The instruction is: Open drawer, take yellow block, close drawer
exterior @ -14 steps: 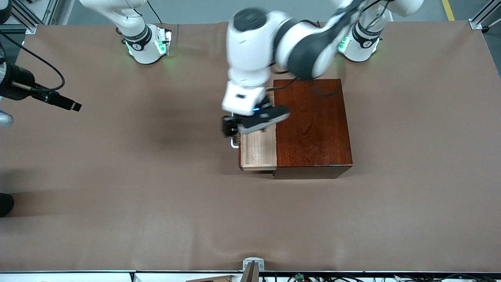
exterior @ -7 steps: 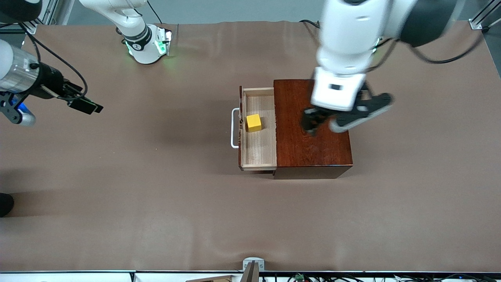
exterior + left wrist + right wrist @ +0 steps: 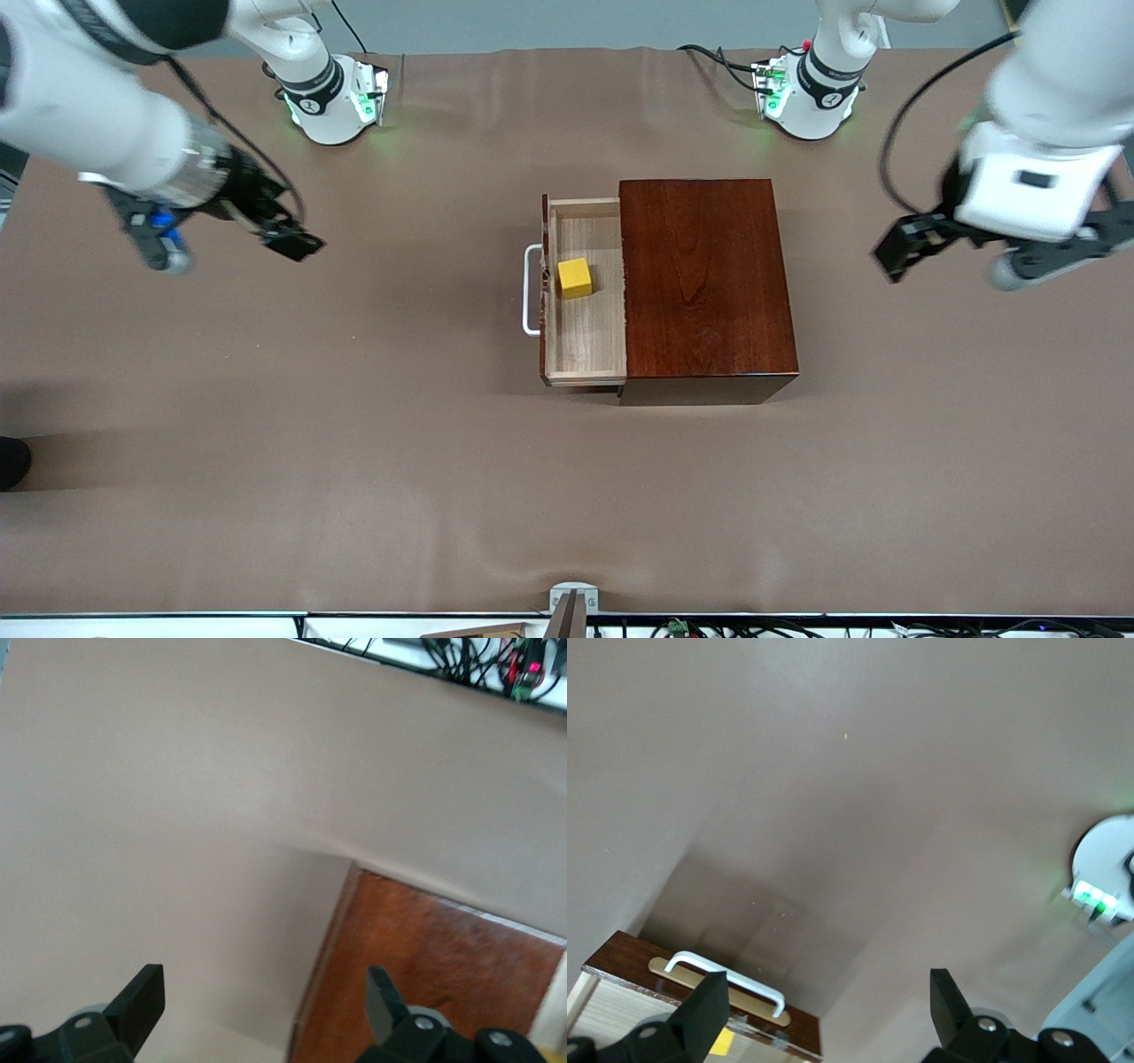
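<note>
The drawer [image 3: 589, 341] of the dark reddish-brown box [image 3: 704, 283] stands pulled out toward the right arm's end, its white handle [image 3: 530, 292] free. The yellow block [image 3: 574, 277] sits on the pale drawer floor, close to the drawer front. My left gripper [image 3: 1005, 244] hangs open and empty over bare table, off the box toward the left arm's end; in its wrist view the left gripper [image 3: 261, 1001] frames the box's edge [image 3: 425, 974]. My right gripper [image 3: 217, 235] is open and empty above the table toward the right arm's end. In its wrist view the right gripper [image 3: 828, 1005] faces the handle [image 3: 726, 979] and a sliver of the block [image 3: 722, 1041].
Brown cloth [image 3: 354, 443] covers the whole table. The two arm bases [image 3: 332, 97] [image 3: 811, 89] stand at the edge farthest from the front camera. A small metal bracket [image 3: 573, 602] sits at the nearest edge.
The left gripper has left the drawer and swung across the box to the left arm's end. The right gripper has moved in toward the drawer. The drawer stays open.
</note>
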Available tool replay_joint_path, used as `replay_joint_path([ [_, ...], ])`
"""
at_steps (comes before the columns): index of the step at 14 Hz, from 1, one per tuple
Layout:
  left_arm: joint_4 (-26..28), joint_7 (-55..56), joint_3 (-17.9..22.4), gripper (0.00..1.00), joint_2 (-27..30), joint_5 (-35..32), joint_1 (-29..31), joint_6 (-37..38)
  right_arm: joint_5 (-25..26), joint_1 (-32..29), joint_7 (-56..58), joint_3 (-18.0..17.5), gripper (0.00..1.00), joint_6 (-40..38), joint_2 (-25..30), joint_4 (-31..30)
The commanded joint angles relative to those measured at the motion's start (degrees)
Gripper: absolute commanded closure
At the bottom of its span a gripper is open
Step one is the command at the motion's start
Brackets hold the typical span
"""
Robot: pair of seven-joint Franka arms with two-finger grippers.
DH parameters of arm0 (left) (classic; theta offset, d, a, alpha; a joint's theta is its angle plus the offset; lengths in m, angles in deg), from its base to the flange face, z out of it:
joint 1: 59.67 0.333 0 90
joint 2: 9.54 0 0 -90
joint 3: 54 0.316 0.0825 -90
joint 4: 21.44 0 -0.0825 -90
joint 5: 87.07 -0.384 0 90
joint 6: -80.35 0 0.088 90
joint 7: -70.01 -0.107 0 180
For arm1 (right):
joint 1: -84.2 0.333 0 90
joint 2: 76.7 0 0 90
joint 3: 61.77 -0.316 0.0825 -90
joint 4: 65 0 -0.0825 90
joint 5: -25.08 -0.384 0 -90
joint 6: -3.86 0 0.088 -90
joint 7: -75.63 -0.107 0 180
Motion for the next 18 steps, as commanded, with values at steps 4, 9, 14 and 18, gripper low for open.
replay_joint_path([
  [4, 2.5, -17.9, -0.7, 0.0, 3.7, 1.5, 10.4, 0.7, -0.1, 7.8, -14.2, 0.6, 0.0, 6.8, -3.3, -1.6],
  [9, 8.2, -26.5, -0.7, 0.0, 7.9, 6.3, 18.1, 0.2, 0.3, 15.2, -26.0, 0.6, 0.0, 13.9, -8.6, -1.5],
  [14, 17.9, -27.1, -0.6, 0.0, 15.0, 6.9, 19.1, -1.2, 0.4, 18.4, -33.0, 0.5, 0.0, 19.7, -11.6, -1.4],
  [18, 28.3, -27.1, -0.8, 0.0, 21.2, 7.3, 18.3, -6.2, 0.4, 21.3, -40.7, 0.5, 0.0, 25.4, -15.1, -0.6],
])
